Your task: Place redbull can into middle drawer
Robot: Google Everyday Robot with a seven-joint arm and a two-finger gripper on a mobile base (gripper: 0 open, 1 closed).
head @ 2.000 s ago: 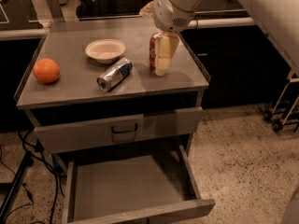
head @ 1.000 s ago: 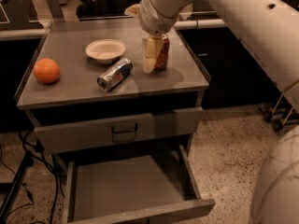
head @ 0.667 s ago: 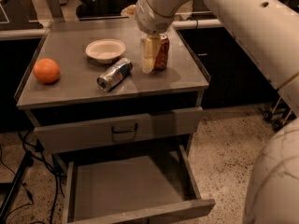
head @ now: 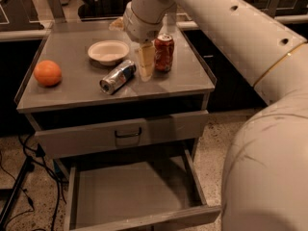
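The redbull can (head: 118, 77) lies on its side on the cabinet top, silver and blue, its shiny end pointing to the front left. My gripper (head: 145, 65) hangs down from the cream arm just right of the can, between it and an upright red soda can (head: 164, 52); nothing is held in it. Below, the middle drawer (head: 130, 196) is pulled far out, its grey floor bare.
An orange (head: 47, 72) sits at the left of the top and a white bowl (head: 109, 51) behind the redbull can. The upper drawer front (head: 127, 133) with a dark loop handle is slightly out. Cables (head: 24, 177) trail on the floor at left. My arm fills the right side.
The arm and gripper have shifted left, from in front of the red soda can to the gap beside the redbull can. The objects on the top have stayed put.
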